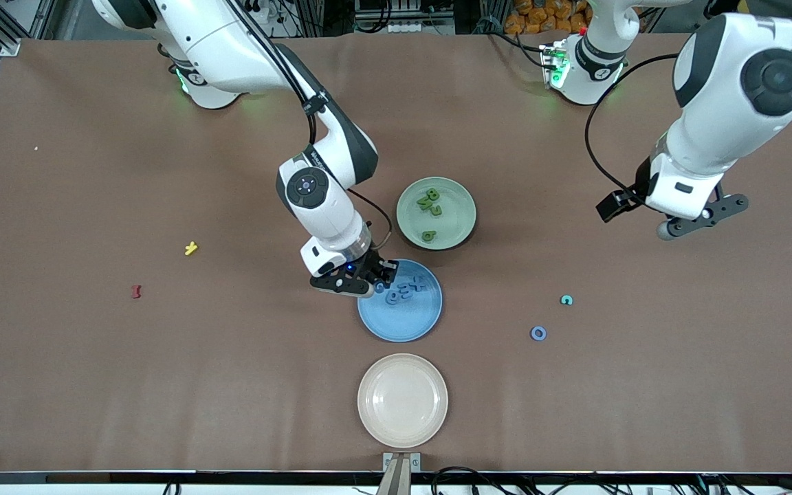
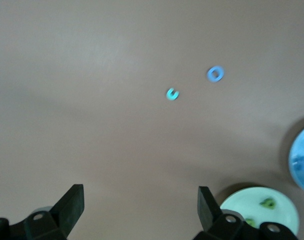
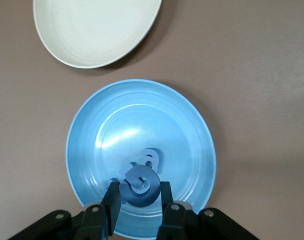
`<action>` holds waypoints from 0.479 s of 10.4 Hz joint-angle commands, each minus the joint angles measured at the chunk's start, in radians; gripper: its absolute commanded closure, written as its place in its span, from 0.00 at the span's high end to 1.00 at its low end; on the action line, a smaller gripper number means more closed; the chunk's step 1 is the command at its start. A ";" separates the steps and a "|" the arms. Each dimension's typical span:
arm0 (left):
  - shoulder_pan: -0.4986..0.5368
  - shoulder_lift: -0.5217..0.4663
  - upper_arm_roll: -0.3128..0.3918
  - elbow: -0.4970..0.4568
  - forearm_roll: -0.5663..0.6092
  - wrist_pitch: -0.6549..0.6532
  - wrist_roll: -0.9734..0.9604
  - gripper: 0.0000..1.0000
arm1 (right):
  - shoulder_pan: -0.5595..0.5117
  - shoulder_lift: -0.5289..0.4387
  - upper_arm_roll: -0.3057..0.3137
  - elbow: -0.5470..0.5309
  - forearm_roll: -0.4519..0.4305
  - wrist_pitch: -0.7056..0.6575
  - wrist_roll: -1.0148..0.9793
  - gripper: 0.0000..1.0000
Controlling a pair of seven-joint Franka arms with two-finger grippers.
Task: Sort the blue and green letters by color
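- The brown worktop holds three plates in a row, one after another toward the front camera.
- The cream plate is nearest the front camera and has nothing in it.
- The blue plate sits in the middle with blue letters in it.
- The green plate is farthest and holds green letters.
- The right gripper is over the blue plate, its jaws opening to let go of a blue letter.
- The left gripper moves over bare worktop at its own end, jaws wide open.
- A blue ring letter and a teal letter lie loose on the worktop toward the left arm's end.
- A yellow letter and a red letter lie toward the right arm's end.
- The letters look light, stiff and chunky. I think pinching the flat sides works best.
- I can read no words anywhere.
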 commanded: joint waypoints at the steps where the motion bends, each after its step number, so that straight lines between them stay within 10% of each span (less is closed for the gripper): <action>1: -0.022 -0.010 0.036 0.063 0.026 0.062 0.026 1.00 | 0.028 0.018 -0.010 0.041 -0.010 -0.003 0.024 0.64; 2: -0.025 -0.010 0.081 0.112 0.031 0.056 0.092 1.00 | 0.031 0.018 -0.012 0.041 -0.014 -0.005 0.025 1.00; 5: -0.028 -0.023 0.091 0.184 0.025 -0.049 0.247 1.00 | 0.016 0.017 -0.013 0.037 -0.018 -0.025 0.027 1.00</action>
